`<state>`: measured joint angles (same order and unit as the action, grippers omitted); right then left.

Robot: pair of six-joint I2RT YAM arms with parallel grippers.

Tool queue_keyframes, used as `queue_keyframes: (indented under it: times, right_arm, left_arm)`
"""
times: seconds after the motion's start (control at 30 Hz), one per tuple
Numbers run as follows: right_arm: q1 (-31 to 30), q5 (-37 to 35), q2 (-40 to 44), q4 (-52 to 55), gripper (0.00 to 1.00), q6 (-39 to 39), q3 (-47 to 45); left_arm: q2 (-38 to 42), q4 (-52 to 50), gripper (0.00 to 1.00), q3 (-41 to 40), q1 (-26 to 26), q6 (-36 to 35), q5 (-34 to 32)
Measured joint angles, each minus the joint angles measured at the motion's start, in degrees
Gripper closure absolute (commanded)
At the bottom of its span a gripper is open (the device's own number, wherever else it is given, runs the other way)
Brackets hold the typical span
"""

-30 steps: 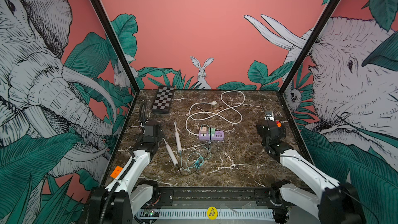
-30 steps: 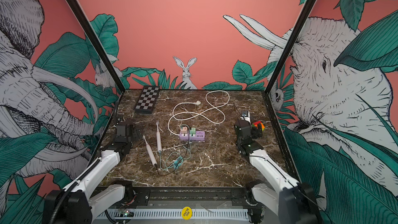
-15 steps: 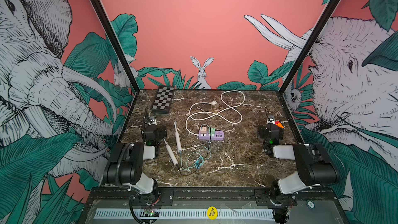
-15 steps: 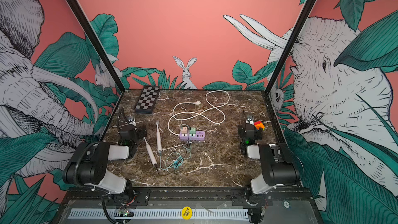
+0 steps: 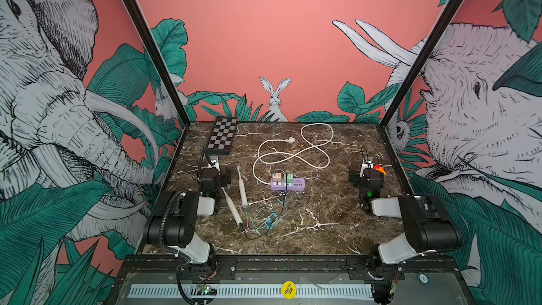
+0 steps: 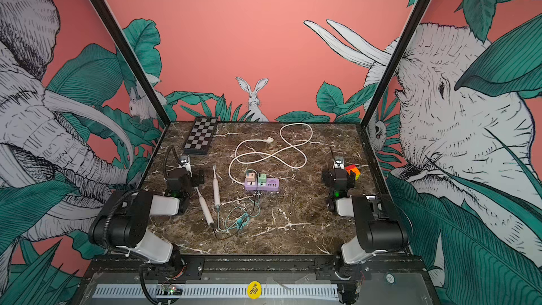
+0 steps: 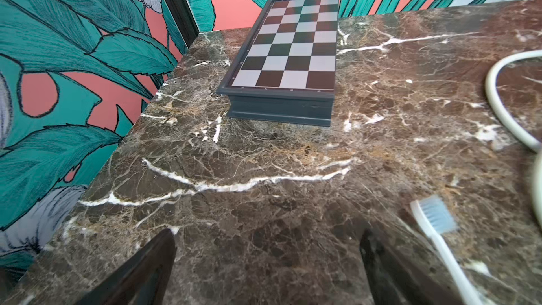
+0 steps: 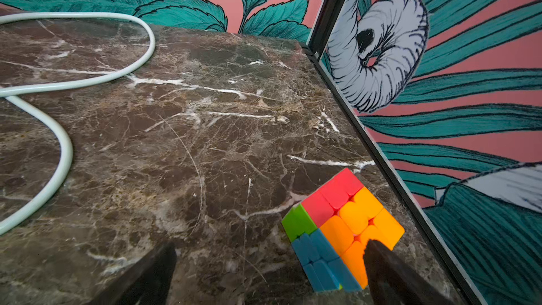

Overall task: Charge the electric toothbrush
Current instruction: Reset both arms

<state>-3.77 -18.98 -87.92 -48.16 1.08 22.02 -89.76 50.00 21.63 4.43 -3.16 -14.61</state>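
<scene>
Two white electric toothbrushes lie side by side left of centre in both top views. The farther toothbrush (image 5: 242, 184) (image 6: 216, 189) has a thin teal cable (image 5: 264, 221) reaching its base; its blue bristle head (image 7: 437, 215) shows in the left wrist view. The nearer toothbrush (image 5: 231, 209) meets a black cable. A purple power strip (image 5: 287, 184) (image 6: 262, 184) holds small adapters. My left gripper (image 5: 213, 162) (image 7: 268, 239) stands open over bare marble, just left of the brushes. My right gripper (image 5: 366, 163) (image 8: 269, 250) is open at the right side, empty.
A folded chessboard (image 5: 222, 136) (image 7: 281, 54) lies at the back left. A thick white cord (image 5: 293, 154) (image 8: 61, 154) loops behind the strip. A coloured cube (image 5: 379, 169) (image 8: 343, 224) sits by the right wall, beside one right finger. Walls close three sides.
Both arms have folded back, elbows now high above the front of the table, while the grippers stay near their spots. Nothing on the table has moved.
</scene>
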Motion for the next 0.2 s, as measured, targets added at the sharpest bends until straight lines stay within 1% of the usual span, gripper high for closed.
queue_keyframes:
  times: [0.2]
  right_arm:
    - [0.0,0.0,0.0,0.0,0.01,0.0,0.0]
  left_arm:
    - [0.0,0.0,0.01,0.5,0.0,-0.2,0.0]
